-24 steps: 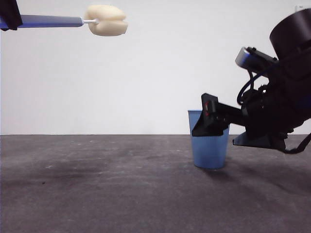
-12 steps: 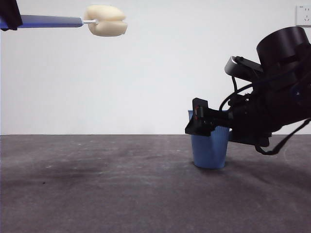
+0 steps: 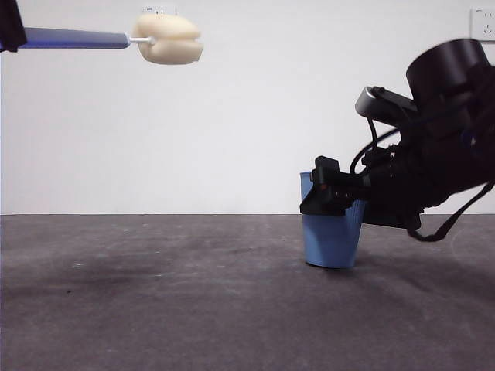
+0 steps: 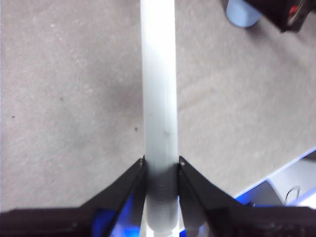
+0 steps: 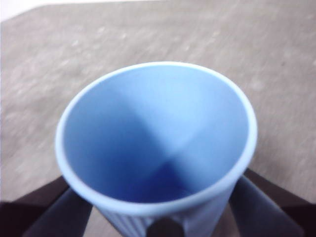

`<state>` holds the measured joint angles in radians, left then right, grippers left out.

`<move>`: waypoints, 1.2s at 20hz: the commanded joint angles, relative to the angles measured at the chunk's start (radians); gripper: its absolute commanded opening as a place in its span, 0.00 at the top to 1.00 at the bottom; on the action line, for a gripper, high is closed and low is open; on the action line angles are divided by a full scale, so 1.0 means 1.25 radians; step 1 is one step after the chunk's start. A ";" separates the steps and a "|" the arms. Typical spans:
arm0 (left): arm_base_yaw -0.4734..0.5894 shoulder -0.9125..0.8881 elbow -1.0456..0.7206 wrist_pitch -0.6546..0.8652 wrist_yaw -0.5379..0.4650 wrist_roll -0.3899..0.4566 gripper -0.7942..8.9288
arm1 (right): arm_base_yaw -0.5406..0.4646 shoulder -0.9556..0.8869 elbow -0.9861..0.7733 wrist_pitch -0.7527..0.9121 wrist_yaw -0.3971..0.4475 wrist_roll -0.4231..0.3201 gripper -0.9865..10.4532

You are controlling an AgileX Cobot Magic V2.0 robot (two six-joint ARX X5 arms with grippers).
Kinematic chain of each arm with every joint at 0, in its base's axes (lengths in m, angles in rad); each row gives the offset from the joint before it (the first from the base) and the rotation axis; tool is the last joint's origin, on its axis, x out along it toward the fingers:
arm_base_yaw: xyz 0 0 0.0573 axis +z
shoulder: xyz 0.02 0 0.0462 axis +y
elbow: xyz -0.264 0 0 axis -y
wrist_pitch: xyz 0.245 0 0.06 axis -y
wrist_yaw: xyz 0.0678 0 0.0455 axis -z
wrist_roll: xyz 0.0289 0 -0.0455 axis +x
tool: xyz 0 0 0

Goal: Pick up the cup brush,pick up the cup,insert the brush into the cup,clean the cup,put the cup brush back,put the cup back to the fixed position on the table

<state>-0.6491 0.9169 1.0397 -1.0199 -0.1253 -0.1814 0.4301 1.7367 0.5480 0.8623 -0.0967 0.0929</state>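
— Where's the cup (image 3: 331, 238)?

— Standing on the bench (image 3: 155, 301), over to one side. The right claw (image 3: 329, 197) has its jaws on either side of it, just under the rim, seemingly closed on it.

— And the cup brush (image 3: 166, 39)?

— High up, well apart; the left claw (image 4: 160, 168) is clamped on its handle.

— Next?

— I'd say lift straight and tip the cup's mouth toward the brush so the sponge can enter.

left end effector (image 4: 160, 170): raised high above the table (image 3: 155, 309), jaws clamped on the cup brush (image 4: 158, 89)
right end effector (image 3: 329, 197): low, jaws closed around the cup (image 3: 331, 239)
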 commanded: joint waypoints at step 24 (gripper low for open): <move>-0.063 0.139 -0.003 -0.111 0.129 0.418 0.93 | 0.345 -0.342 0.219 -1.090 0.568 -0.709 0.92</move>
<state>-0.7242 1.0863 1.0397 -1.1606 0.0303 0.3298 0.8593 1.3075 0.8173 -0.5079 0.6056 -0.7555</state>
